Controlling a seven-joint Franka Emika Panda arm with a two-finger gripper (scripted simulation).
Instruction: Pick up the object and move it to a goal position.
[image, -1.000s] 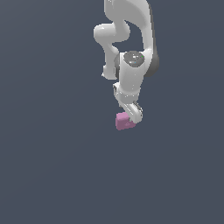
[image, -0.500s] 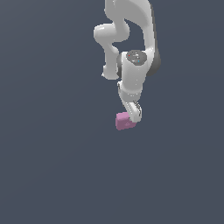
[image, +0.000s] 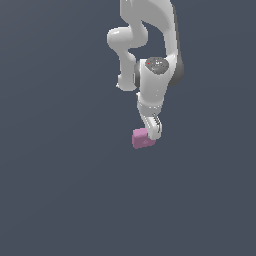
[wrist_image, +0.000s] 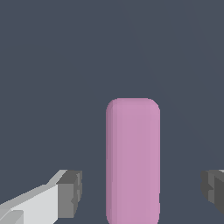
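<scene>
The object (image: 141, 138) is a small pink-magenta block with rounded edges, lying on the dark grey floor. In the wrist view it (wrist_image: 132, 162) shows as a tall rounded pink bar between my two fingers. My gripper (image: 152, 132) is low over the object, at its side toward the exterior view's right. In the wrist view my gripper (wrist_image: 141, 192) is open, with one grey pad (wrist_image: 70, 192) on one side of the block and the other pad (wrist_image: 213, 190) on the other. There are clear gaps on both sides. The gap is wider on the second pad's side.
Plain dark grey floor (image: 60, 190) lies all around. The white arm (image: 150, 45) rises above the object toward the top of the exterior view.
The wrist has shifted very slightly toward the exterior view's right. The pink object has not moved.
</scene>
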